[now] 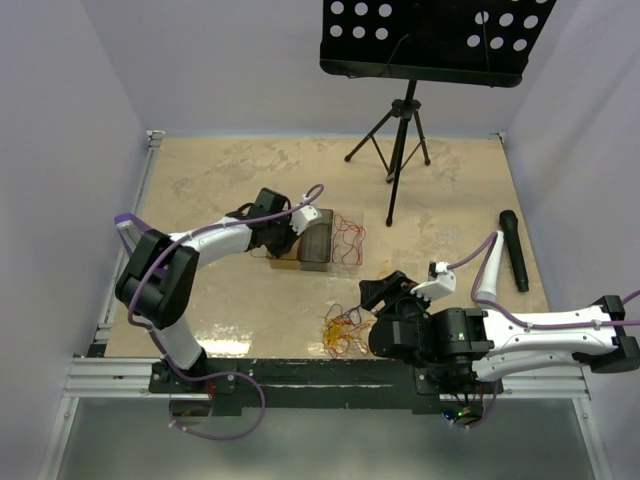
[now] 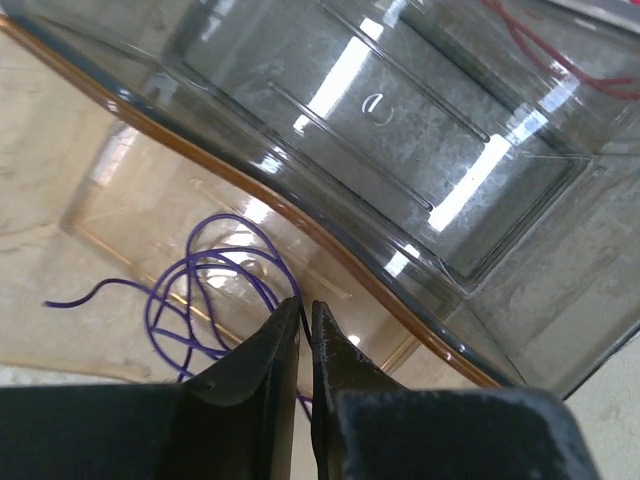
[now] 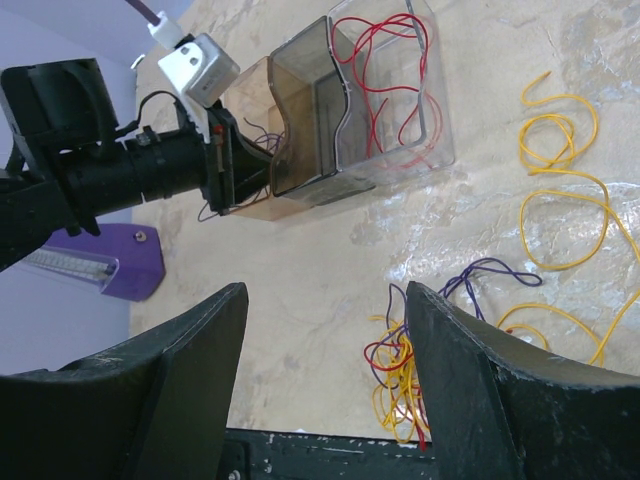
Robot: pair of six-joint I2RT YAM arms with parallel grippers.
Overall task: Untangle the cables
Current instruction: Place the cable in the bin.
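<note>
We are pinching the limp, light purple wire (image 2: 225, 218) in the closed left gripper (image 2: 306, 325), while the wide-open, empty right gripper (image 3: 325, 300) is hovering over the tangle (image 3: 398, 372), best taken at its loose loops.

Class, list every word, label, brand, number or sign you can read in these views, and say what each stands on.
No text can be read in any view.
The grey bin floor bears a small embossed round mark, not legible as a letter.
The black microphone, music stand and white box show no print.
</note>
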